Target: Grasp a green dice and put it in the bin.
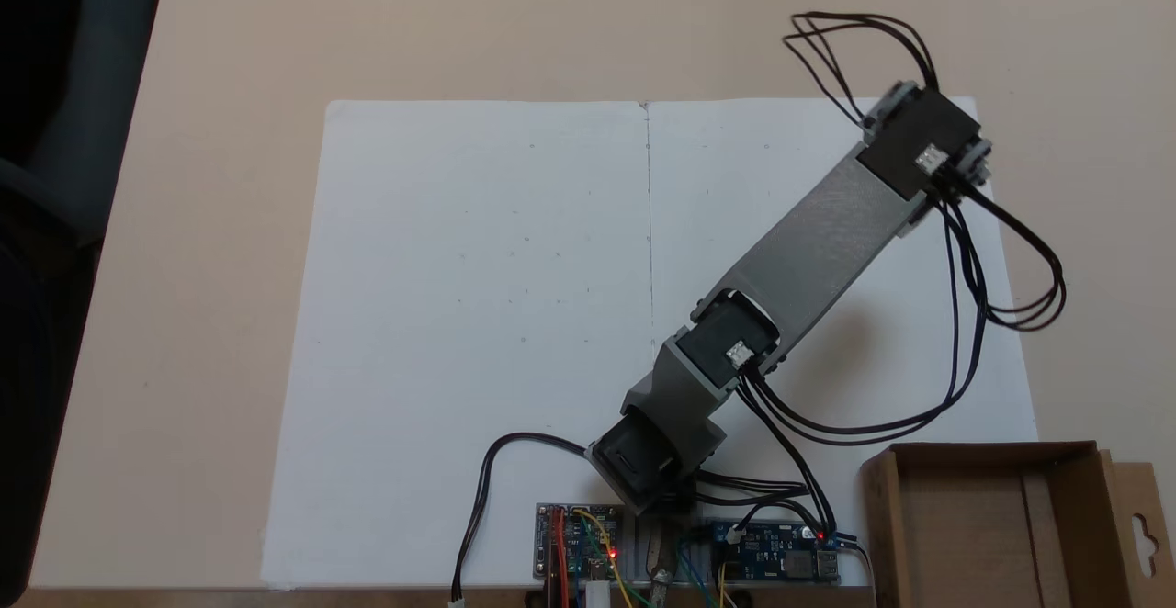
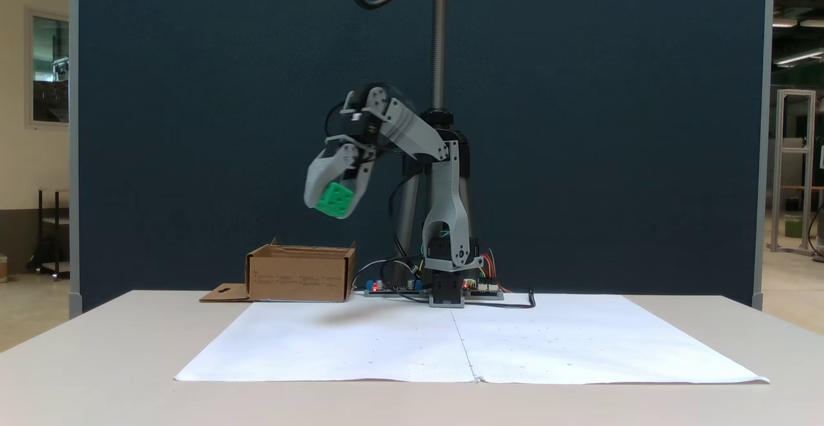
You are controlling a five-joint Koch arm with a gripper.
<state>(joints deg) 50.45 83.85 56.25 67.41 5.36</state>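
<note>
While the arm point(image 2: 444, 201) held the dice point(image 2: 335, 199) up high, the job looked about half done: the pick-up was over and the carry to the bin point(image 2: 301, 273) was going on. In the side view the gripper point(image 2: 337, 202) had its two fingers clamped on the dice, one on each side, with the green cube sticking out near the tips. It hung in the air, still well away from the bin. From the top, the bin point(image 1: 1001, 521) sat open by the arm's base. Next, the arm likely needed to swing over the bin, then let go.
</note>
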